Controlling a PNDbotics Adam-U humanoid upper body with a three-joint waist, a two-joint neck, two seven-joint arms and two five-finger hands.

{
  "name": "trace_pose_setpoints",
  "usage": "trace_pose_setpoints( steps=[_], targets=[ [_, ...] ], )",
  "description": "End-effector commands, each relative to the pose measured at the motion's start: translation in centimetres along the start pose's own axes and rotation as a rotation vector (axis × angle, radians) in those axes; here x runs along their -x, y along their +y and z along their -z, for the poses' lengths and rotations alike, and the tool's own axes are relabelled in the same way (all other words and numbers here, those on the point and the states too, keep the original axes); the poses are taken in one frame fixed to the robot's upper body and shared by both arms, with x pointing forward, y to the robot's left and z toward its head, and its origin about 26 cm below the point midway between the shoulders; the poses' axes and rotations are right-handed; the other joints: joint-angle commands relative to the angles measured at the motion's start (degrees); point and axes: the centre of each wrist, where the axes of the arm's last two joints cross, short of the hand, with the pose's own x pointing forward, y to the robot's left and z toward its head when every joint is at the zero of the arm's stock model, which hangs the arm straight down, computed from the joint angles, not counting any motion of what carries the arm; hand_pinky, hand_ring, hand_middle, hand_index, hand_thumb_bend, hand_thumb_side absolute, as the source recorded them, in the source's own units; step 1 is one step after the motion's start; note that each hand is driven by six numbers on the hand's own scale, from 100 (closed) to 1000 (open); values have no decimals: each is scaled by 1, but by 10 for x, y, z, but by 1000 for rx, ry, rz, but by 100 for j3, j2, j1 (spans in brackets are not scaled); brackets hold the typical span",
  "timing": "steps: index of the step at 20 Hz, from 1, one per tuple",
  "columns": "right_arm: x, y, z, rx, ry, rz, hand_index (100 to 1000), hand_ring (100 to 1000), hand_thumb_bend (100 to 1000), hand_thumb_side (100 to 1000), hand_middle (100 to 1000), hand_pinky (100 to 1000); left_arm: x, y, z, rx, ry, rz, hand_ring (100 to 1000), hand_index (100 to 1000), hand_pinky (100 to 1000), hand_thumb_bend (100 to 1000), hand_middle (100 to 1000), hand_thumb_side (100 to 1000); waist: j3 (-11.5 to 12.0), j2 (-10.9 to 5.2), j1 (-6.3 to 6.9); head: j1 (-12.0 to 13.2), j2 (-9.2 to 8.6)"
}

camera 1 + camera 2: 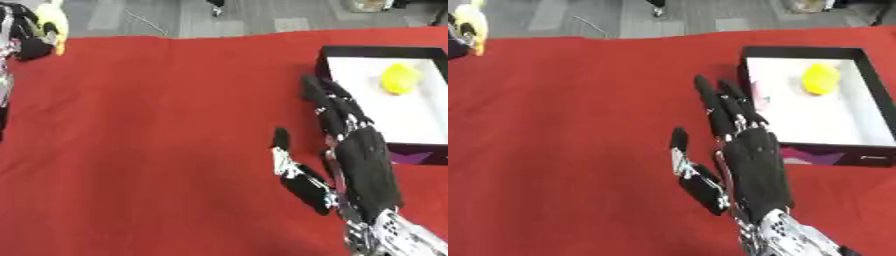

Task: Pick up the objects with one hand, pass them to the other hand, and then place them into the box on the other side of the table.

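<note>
The right hand (745,160) is seen at lower centre-right, fingers straight, thumb spread, holding nothing. Beside it, upper right, a yellow object (822,78) lies in the box (802,51). Upper left, the left hand (28,35) is curled around another yellow object (56,22), cut off by the top edge in both eye views.

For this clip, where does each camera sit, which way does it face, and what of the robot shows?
Left eye view: head camera looking down at the red table; open right hand beside the box, left hand curled on a yellow object.
Right eye view: same head, same downward look.
Shared: yellow object in the box.
</note>
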Motion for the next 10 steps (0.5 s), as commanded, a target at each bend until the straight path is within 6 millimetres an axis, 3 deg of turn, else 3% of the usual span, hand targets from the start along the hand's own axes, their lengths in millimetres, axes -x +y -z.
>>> trace_pose_setpoints(
  steps=[1, 10],
  targets=[
    [3, -8, 6, 21, -23, -11, 990, 875, 100, 397, 715, 491, -11, 33, 6, -23, -131, 19, 360, 466, 591, 100, 350, 314, 37, -179, 23, -56, 22],
    [7, -10, 9, -20, -62, -24, 981, 851, 100, 355, 721, 503, -35, 24, -1, 101, -559, -43, 361, 468, 597, 100, 352, 306, 183, -348, 46, -241, 257]
  ],
)
